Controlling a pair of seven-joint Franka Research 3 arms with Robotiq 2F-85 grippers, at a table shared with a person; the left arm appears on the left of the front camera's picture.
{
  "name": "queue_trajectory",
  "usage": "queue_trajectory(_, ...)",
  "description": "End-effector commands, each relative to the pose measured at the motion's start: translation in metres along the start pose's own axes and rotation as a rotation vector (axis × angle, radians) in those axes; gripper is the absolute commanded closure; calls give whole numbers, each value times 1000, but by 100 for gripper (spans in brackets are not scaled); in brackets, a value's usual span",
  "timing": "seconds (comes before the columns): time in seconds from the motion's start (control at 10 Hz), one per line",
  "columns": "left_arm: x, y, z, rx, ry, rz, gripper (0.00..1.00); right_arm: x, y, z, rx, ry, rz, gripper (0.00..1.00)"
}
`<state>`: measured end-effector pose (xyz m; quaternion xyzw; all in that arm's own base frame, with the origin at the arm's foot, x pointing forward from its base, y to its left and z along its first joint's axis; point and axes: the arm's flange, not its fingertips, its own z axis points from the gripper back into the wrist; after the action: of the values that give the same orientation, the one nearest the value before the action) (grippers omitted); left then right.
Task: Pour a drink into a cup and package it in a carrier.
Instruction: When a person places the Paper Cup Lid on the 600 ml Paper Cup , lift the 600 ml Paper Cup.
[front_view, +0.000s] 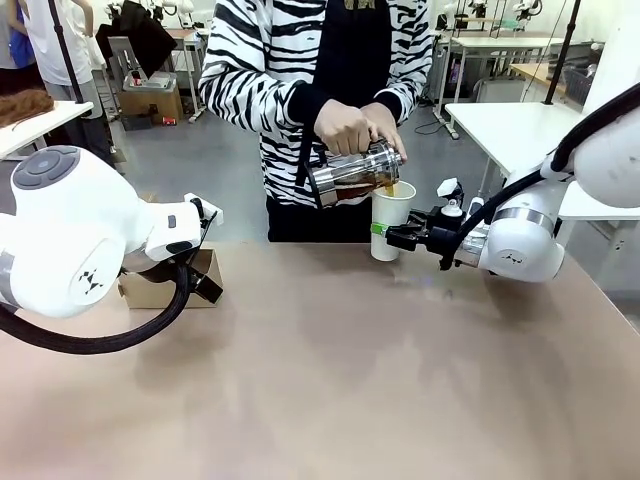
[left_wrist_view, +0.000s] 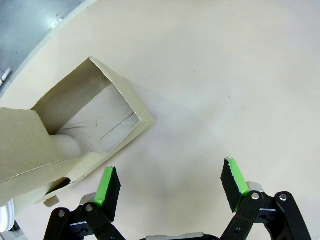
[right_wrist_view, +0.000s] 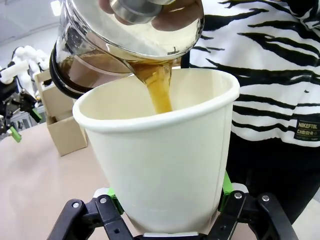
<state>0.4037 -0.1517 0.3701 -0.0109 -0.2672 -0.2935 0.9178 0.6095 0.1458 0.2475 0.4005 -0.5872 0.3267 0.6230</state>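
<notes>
The tall white paper cup (front_view: 391, 215) stands lidless at the far middle of the tan table (front_view: 320, 390), in front of the person. The right gripper (front_view: 385, 232) is clamped around its lower wall, a green pad (right_wrist_view: 226, 186) pressed to each side. The right wrist view gives the pour plainly: a stream of brown, coffee-like drink (right_wrist_view: 161, 92) falls from the tilted clear glass jug with a metal band (right_wrist_view: 115, 45) into the cup's mouth. From the front that stream is small but visible. The level inside the cup is hidden by its wall in both views. The person's hands (front_view: 355, 128) hold the jug, whose top is cut off in the wrist view.

The brown cardboard carrier (front_view: 165, 290) sits at the table's left, largely hidden from the front by the left arm. In the left wrist view its near end is cut off and its open box (left_wrist_view: 90, 120) looks empty, though part of the inside is hidden. The left gripper (left_wrist_view: 170, 180) hangs just beside it, jaws spread wide, holding nothing.
</notes>
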Motion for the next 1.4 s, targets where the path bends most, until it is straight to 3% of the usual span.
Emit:
queue_trajectory(0.0, 0, 0, 0, -2, -2, 0, 0, 0, 1, -1, -3, 5, -6, 20)
queue_trajectory(1.3, 0, 0, 0, -2, -2, 0, 0, 0, 1, -1, -3, 5, -6, 20)
